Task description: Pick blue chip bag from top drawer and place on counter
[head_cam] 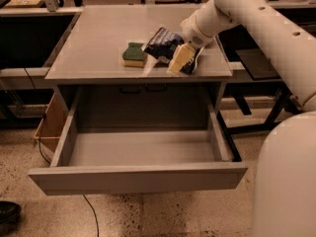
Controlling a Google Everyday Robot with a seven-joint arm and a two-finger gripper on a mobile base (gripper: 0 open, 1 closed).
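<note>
1. The blue chip bag is up on the bench, lying tilted near the front right of the top. A green-and-yellow sponge is just beside it on the left.
2. The claw is right on the bag's right end, its pale tip lying across the dark wrapper at the bench's front edge.
3. Whether the claw is pinching the bag or merely resting over it, I cannot tell, as the far side of it is hidden behind the bag and the wrist.
4. The white arm comes in from the upper right and covers that corner of the bench.
5. Below, the top drawer stands pulled wide open, its grey floor in plain sight.
6. The bag's lettering is too blurred to read, and the robot's body blocks the lower right.
</note>
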